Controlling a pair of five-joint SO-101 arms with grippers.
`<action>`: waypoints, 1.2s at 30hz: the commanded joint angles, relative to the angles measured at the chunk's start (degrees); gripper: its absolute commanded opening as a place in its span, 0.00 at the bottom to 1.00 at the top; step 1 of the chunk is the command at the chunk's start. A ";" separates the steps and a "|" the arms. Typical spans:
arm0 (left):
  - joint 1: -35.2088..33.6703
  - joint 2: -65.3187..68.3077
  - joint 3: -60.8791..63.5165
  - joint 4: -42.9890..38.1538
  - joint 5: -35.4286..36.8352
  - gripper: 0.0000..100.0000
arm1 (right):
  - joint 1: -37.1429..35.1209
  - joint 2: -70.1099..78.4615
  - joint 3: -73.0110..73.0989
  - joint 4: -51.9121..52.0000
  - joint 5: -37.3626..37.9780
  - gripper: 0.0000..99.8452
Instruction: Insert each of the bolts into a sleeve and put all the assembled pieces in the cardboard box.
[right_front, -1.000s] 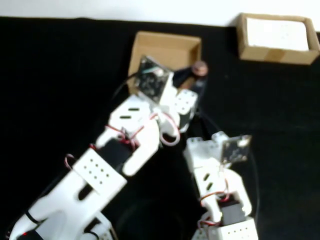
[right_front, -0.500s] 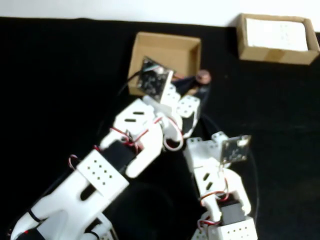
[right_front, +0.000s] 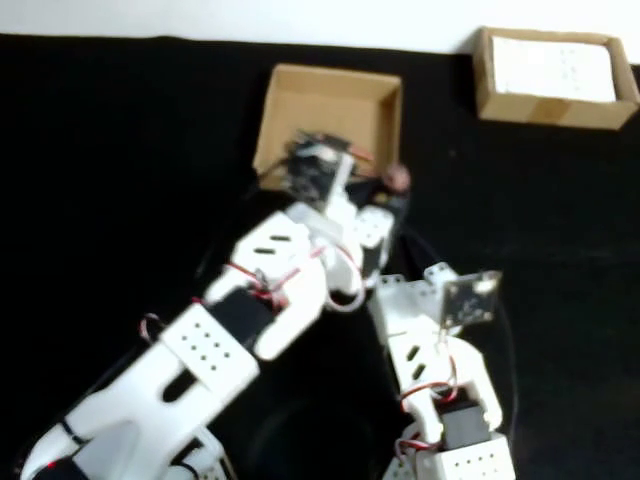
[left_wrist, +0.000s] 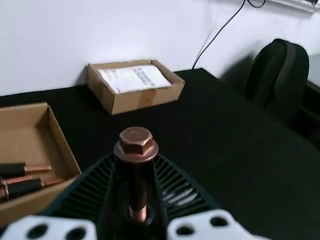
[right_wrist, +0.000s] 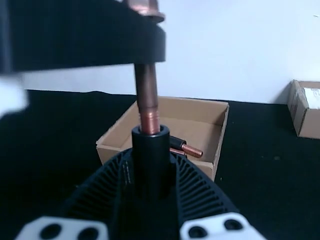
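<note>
Bolt one, sleeve one, boxed pieces three.

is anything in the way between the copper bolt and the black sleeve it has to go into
Nothing visible does. The copper hex-head bolt, held by the left gripper, hangs in line above the black cylindrical sleeve in the right gripper. Its tip is at the sleeve's open mouth, with nothing between them.
</note>
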 joint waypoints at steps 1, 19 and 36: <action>-0.92 -0.66 -0.57 -1.67 -0.09 0.01 | 0.57 -0.40 -0.66 -1.27 0.70 0.01; 3.91 -1.98 0.22 25.58 -5.71 0.20 | 0.57 -0.13 -0.22 -1.27 0.70 0.01; -12.70 -39.08 14.37 42.29 -6.07 0.01 | 0.92 5.93 -12.97 -1.01 0.26 0.01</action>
